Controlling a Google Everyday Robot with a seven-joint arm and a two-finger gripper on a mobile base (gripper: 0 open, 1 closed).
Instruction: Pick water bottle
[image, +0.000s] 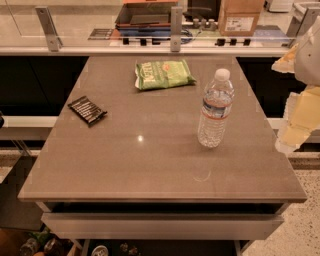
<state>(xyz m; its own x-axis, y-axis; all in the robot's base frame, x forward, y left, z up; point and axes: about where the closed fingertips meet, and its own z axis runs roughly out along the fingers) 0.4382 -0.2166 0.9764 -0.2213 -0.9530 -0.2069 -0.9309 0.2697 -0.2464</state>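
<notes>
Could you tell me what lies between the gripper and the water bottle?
Nothing; in the camera view only bare table separates the water bottle from the gripper at the right edge.

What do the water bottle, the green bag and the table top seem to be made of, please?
The water bottle looks like clear ribbed plastic, see-through, with a white cap. The green bag looks like thin crinkled film, slightly shiny. The table top seems smooth stone or laminate; it mirrors a light spot. The gripper is at the view's right edge, apart from the bottle.
</notes>
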